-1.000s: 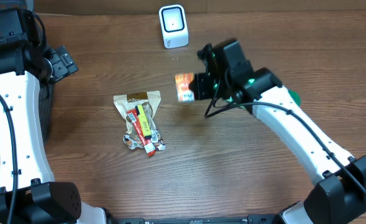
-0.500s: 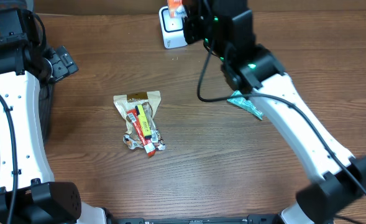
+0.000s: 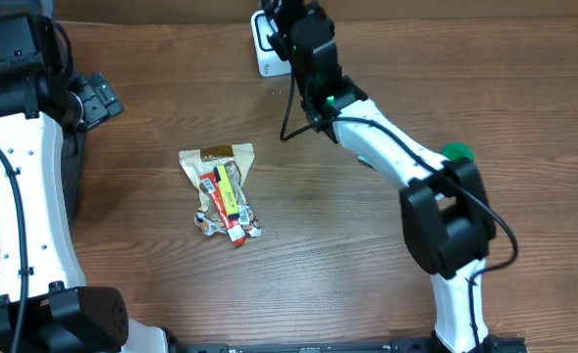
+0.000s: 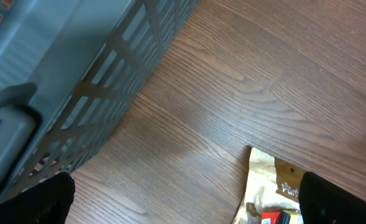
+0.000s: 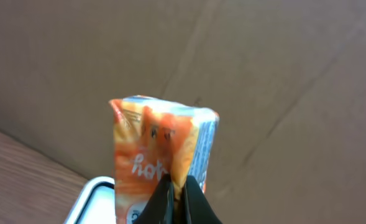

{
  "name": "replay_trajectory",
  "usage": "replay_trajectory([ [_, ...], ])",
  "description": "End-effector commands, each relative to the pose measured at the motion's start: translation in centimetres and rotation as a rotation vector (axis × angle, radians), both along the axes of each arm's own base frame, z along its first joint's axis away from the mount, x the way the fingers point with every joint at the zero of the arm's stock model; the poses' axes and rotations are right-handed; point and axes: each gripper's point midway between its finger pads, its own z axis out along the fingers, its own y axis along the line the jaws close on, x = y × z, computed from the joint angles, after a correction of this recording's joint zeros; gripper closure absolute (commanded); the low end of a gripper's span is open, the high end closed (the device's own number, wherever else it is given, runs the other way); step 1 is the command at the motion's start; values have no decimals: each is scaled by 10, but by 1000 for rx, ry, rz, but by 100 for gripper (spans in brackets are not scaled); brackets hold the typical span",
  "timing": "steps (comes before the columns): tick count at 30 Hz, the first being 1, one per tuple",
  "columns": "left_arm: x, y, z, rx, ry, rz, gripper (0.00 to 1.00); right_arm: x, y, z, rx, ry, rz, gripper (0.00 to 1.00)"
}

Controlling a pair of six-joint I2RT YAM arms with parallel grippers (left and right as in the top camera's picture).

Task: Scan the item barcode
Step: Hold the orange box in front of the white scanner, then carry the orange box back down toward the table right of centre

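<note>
an orange packet [image 5: 161,149] with white lettering and a pale blue-white side stands upright in the air, pinched at its lower edge by the right gripper [image 5: 176,190]. it hangs just above the white scanner [image 5: 94,200] at the table's far edge.

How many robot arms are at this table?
2. The left arm stands at the far left; the right arm reaches toward the white scanner at the back. None seem hidden.
</note>
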Motion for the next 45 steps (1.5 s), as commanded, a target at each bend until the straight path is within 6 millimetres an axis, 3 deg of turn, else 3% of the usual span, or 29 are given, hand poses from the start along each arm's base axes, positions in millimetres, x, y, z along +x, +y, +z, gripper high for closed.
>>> replay_trajectory([
  [1, 0, 2, 14, 22, -35, -5, 0, 12, 4, -43, -289, -21, 10, 96],
  [5, 0, 2, 14, 22, -35, -5, 0, 18, 8, -88, -490, -16, 39, 96],
  [9, 0, 2, 14, 22, -35, -5, 0, 23, 11, -102, -539, -59, 38, 96],
  [22, 0, 2, 14, 22, -35, -5, 0, 25, 12, -98, -447, -95, 23, 96],
  [24, 0, 2, 14, 22, -35, -5, 0, 24, 12, -83, -387, -106, 10, 96],
  [27, 0, 2, 14, 22, -35, -5, 0, 17, 11, -44, -344, -167, -51, 97],
  [30, 0, 2, 14, 22, -35, -5, 0, 7, 4, 1, -307, -211, -120, 97],
  [33, 0, 2, 14, 22, -35, -5, 0, -5, -7, 33, -241, -191, -173, 97],
  [35, 0, 2, 14, 22, -35, -5, 0, -12, -17, 43, -184, -134, -198, 97],
  [38, 0, 2, 14, 22, -35, -5, 0, -28, -28, 44, -80, 12, -205, 96],
  [42, 0, 2, 14, 22, -35, -5, 0, -63, -48, 24, 74, 264, -247, 96],
  [45, 0, 2, 14, 22, -35, -5, 0, -107, -62, -12, 111, 531, -271, 96],
])
